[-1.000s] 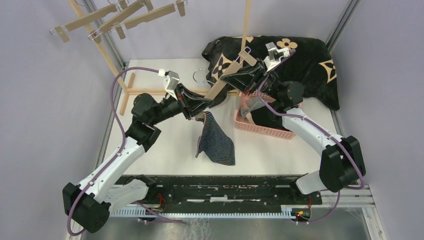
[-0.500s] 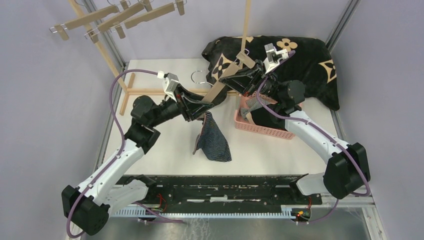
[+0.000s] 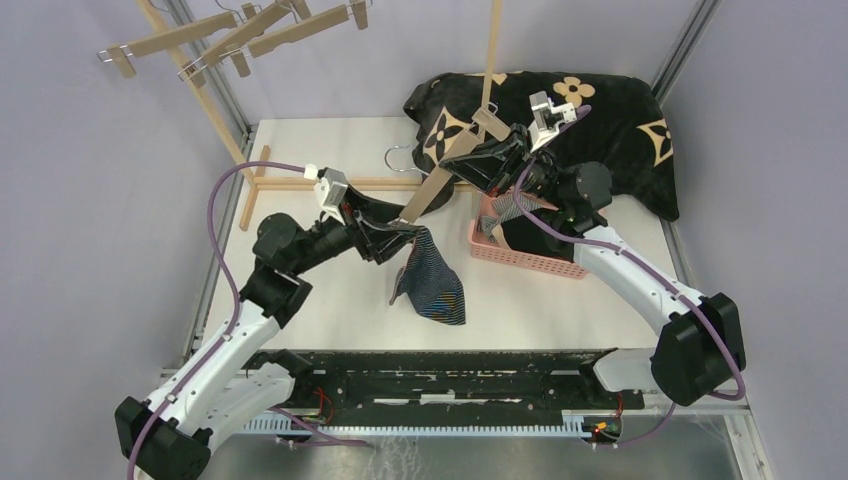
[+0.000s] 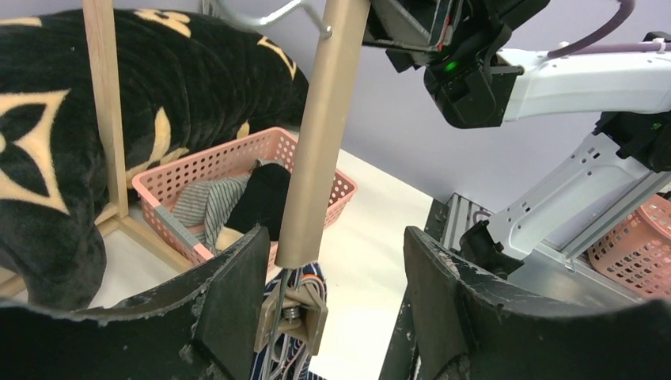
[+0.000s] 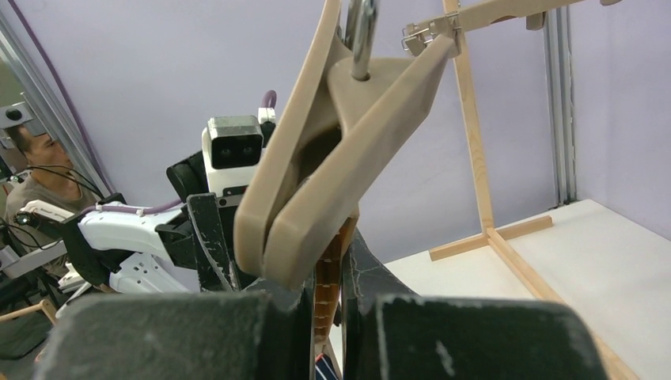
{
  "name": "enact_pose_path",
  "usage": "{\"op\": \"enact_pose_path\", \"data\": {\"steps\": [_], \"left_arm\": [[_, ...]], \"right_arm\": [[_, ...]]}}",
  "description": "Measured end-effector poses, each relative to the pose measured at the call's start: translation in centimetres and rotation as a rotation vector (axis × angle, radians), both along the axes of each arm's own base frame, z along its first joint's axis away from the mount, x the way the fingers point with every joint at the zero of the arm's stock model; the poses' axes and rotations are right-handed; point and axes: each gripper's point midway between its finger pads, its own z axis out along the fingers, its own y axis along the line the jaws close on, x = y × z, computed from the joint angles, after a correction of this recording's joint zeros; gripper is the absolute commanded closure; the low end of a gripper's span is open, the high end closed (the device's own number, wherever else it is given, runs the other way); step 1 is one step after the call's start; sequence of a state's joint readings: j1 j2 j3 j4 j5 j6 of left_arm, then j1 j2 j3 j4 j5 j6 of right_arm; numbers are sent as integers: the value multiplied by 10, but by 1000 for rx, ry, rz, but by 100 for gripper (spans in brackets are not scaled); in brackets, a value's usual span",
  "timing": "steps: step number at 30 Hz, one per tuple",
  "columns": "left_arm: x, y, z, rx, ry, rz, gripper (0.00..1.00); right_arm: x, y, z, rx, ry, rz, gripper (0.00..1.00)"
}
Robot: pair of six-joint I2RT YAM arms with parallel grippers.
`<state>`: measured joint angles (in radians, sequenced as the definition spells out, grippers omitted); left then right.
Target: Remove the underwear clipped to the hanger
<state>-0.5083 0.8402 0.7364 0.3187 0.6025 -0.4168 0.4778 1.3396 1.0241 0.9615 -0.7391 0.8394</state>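
While the navy striped boxers [image 3: 435, 285] droop onto the table [image 3: 330, 290] at centre frame, seemingly still pinched in the clip [image 4: 297, 317], the left gripper [image 3: 395, 232] stands released, jaws wide astride the lower end of the hanger [image 3: 428, 190]. Further back, upper right, the right gripper [image 3: 474, 158] is clenched on the hanger's neck near the pink basket [image 3: 520, 262]. Miss the clip's lever and the fabric may stay caught, twisting the hanger loose.

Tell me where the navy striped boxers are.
In the top view, the navy striped boxers hang mid-table, clipped to the hanger, just left of the pink basket.
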Motion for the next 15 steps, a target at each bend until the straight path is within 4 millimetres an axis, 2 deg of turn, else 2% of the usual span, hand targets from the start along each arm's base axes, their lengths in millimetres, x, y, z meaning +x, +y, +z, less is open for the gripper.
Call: {"op": "enact_pose_path", "data": {"steps": [10, 13, 15], "left_arm": [[15, 4, -28, 42, 62, 73, 33], [18, 3, -32, 50, 72, 81, 42], [19, 3, -34, 54, 77, 81, 52]], "right_arm": [[-2, -3, 5, 11, -8, -9, 99], [-4, -4, 7, 15, -13, -10, 99], [-4, -4, 7, 16, -14, -10, 99]]}}
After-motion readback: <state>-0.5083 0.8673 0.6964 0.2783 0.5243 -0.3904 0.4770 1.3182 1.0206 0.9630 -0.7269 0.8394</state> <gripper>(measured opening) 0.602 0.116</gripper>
